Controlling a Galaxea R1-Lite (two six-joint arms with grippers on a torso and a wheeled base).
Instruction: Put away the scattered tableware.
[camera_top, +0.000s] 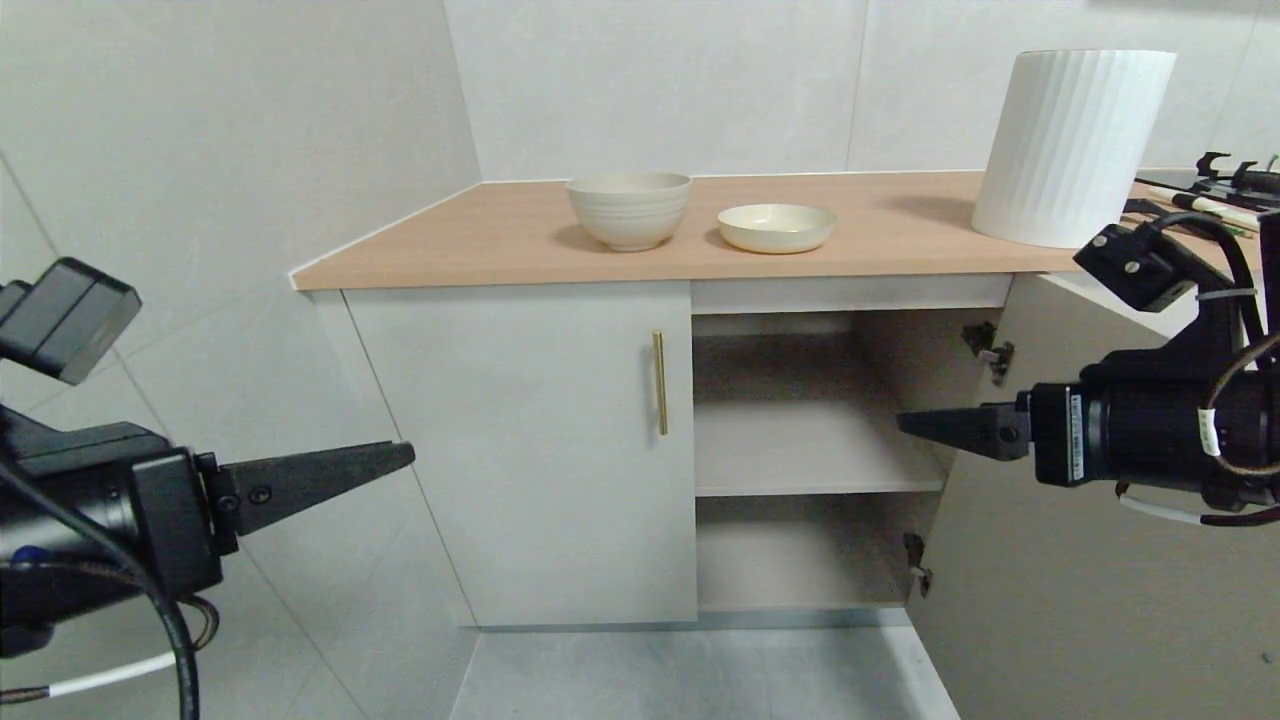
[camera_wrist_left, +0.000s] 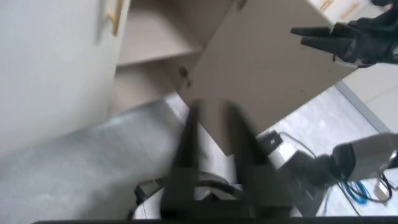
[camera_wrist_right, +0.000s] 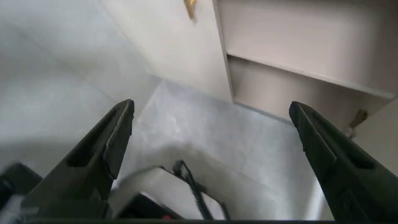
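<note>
- Walled in pale tile, with a wood-topped surface (camera_top: 480, 245) run along the back over a white cabinet (camera_top: 520, 450).
- Showed a cream bowl (camera_top: 629, 208) and a shallow cream dish (camera_top: 777, 226) near each other but apart, toward the middle of that surface, gripped by nothing and not yet put away.
- Carried a tall white ribbed cylinder (camera_top: 1070, 145) at the right end, well apart from both pieces.
- Showed the right-hand door (camera_top: 1050, 600) swung fully out, baring a middle shelf (camera_top: 800, 450) and the cabinet floor beneath it. Judged these the likely home for the tableware, which would explain the opening.
- Kept the left-hand door shut, its brass handle (camera_top: 659, 382) upright at the inner edge.
- Held the left tool (camera_top: 395, 460) low in front of the shut door, well below the surface. Seen from its own wrist (camera_wrist_left: 213, 112), had the fingers parted only narrowly, with nothing between them.
- Held the right tool (camera_top: 910, 423) level with the shelf opening and just beside the open door. Seen from its own wrist (camera_wrist_right: 211, 107), was spread wide and empty, so looked set for a reach, not a carry.
- Judged the cabinet ready and the lifting not yet begun. Called for a tool raised to the height of the surface. Reckoned the bowl's upright wall an easier pinch than the dish's low rim.
</note>
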